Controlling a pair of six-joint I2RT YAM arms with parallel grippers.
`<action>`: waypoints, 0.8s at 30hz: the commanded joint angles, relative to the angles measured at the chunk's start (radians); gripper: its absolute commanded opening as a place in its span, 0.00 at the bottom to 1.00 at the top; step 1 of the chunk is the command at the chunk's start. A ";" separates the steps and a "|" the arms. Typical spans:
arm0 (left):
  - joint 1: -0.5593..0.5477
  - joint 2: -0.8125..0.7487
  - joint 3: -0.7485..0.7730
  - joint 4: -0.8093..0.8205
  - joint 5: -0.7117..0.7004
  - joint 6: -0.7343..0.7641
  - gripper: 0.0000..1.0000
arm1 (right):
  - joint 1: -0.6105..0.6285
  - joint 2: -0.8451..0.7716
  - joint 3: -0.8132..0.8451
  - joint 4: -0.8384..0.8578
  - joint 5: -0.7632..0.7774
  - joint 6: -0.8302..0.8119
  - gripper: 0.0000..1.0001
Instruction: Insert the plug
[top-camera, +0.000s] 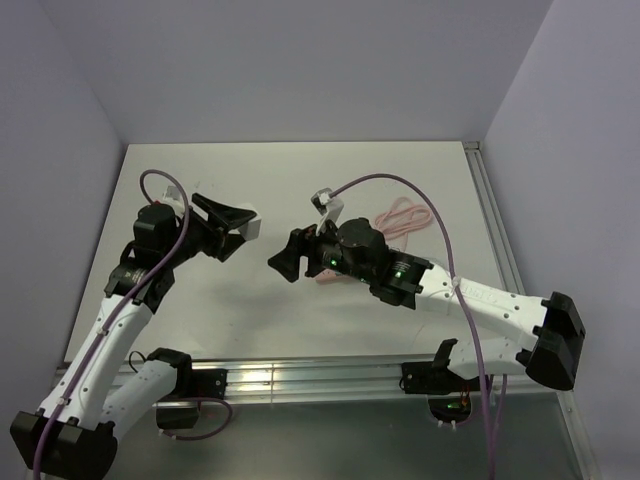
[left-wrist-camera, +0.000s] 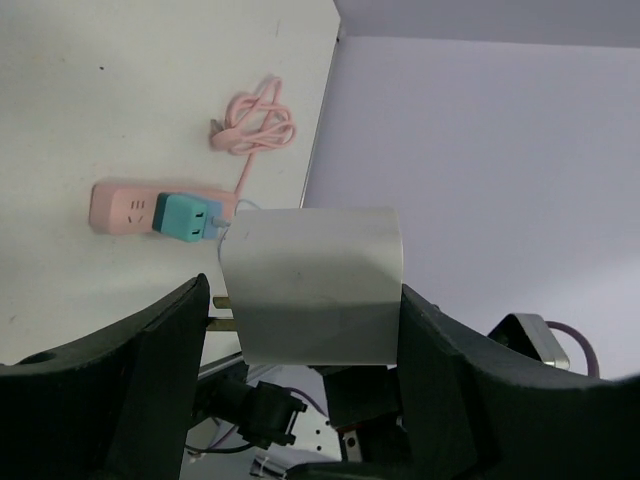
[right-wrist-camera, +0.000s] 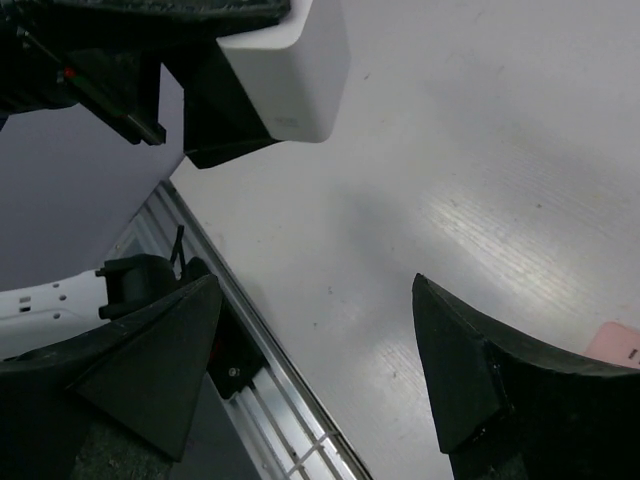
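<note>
Left gripper (left-wrist-camera: 305, 300) is clamped on a white block (left-wrist-camera: 320, 255); right gripper (right-wrist-camera: 315, 375) spread wide, empty. Plug (left-wrist-camera: 187, 217) sits on the pink strip (left-wrist-camera: 118, 207) on the table (left-wrist-camera: 100, 80).

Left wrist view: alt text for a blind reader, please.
The left gripper grips a white block between its black fingers, filling the foreground. Behind, on the white table, the teal plug sits on a pink power strip whose pink cable lies coiled.
</note>
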 joint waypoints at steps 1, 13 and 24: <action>-0.015 -0.021 0.037 0.052 -0.040 -0.070 0.00 | 0.041 0.014 0.063 0.122 0.077 -0.014 0.84; -0.061 -0.013 0.024 0.046 -0.022 -0.084 0.01 | 0.066 0.201 0.220 0.124 0.165 -0.058 0.81; -0.070 -0.029 0.018 0.056 0.022 -0.071 0.56 | 0.066 0.273 0.251 0.152 0.227 -0.092 0.11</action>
